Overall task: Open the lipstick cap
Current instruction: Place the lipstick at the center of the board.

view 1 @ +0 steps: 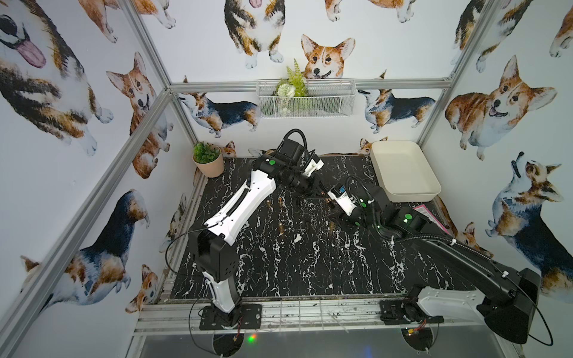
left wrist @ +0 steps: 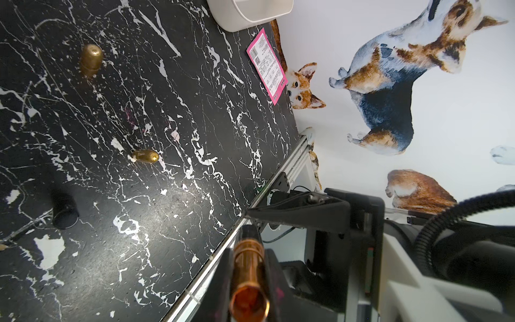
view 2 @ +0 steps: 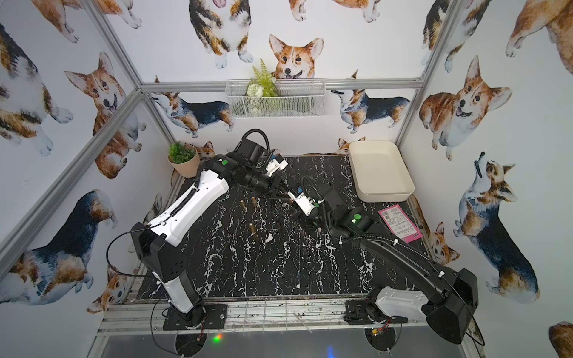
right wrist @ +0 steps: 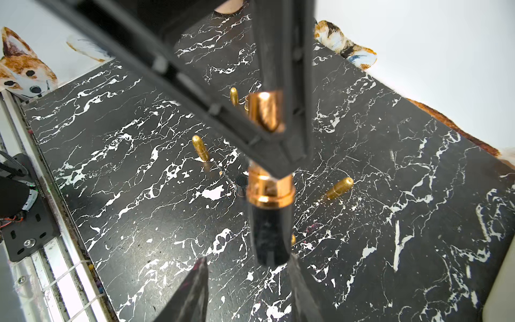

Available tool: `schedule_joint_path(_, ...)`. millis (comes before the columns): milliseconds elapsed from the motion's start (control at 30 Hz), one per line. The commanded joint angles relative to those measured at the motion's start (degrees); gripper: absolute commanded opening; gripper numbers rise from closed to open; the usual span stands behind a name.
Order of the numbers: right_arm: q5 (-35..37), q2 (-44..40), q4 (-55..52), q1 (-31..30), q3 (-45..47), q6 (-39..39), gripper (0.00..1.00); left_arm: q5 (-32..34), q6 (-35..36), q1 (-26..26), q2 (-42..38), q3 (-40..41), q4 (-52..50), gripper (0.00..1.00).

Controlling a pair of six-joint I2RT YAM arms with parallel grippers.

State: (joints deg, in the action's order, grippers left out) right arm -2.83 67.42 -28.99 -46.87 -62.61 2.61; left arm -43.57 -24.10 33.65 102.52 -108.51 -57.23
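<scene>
My left gripper [left wrist: 248, 252] is shut on the lipstick [left wrist: 249, 267], a copper tube held level above the table. In the right wrist view the tube [right wrist: 266, 111] shows between the left fingers. Beyond them come its gold band [right wrist: 270, 189] and the black cap [right wrist: 267, 234], which sits on the tube's end. My right gripper [right wrist: 247, 260] faces that end with its jaws open. The cap's tip lies between the fingertips, close beside one finger [right wrist: 299, 278]. In a top view the two grippers, left [view 1: 319, 192] and right [view 1: 330, 205], meet at mid-table.
Several gold bullet-shaped pieces [view 1: 281, 227] [right wrist: 201, 149] [right wrist: 338, 188] stand or lie on the black marble table [view 1: 279, 272], along with a loose black cap [left wrist: 64, 212]. A white bin [view 1: 403, 170] and a pink card [view 2: 400, 223] sit at the right, a potted plant [view 1: 207, 159] at the back left.
</scene>
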Motion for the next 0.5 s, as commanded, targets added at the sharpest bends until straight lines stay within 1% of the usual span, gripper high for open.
schedule_joint_path(0, 2.0, -1.2, 0.4, 0.0, 0.9, -0.7, 0.50, 0.2, 1.1, -0.6, 1.4, -3.2, -2.0, 0.19)
schedule_joint_path(33, 2.5, -1.6, 0.0, 0.0, 1.1, -1.0, 0.50, 0.7, 0.9, -0.8, 1.7, -3.7, -2.2, 0.19)
schedule_joint_path(100, 3.2, -2.8, -0.5, 0.0, 2.1, -1.2, 0.50, 6.4, 1.3, -1.1, 3.3, -7.2, -4.7, 0.19)
schedule_joint_path(200, 4.0, -6.2, -0.9, 0.0, 3.5, -2.0, 0.50, 13.1, 3.1, -1.1, 6.7, -12.8, -9.3, 0.19)
schedule_joint_path(367, 5.0, -10.4, -3.2, 0.0, 3.2, -3.1, 0.51, 21.9, 4.8, -1.1, 12.8, -19.3, -11.5, 0.19)
schedule_joint_path(467, 7.6, -12.5, -5.9, 0.0, 2.0, -3.1, 0.52, 28.8, 5.4, -1.1, 17.1, -22.9, -12.1, 0.19)
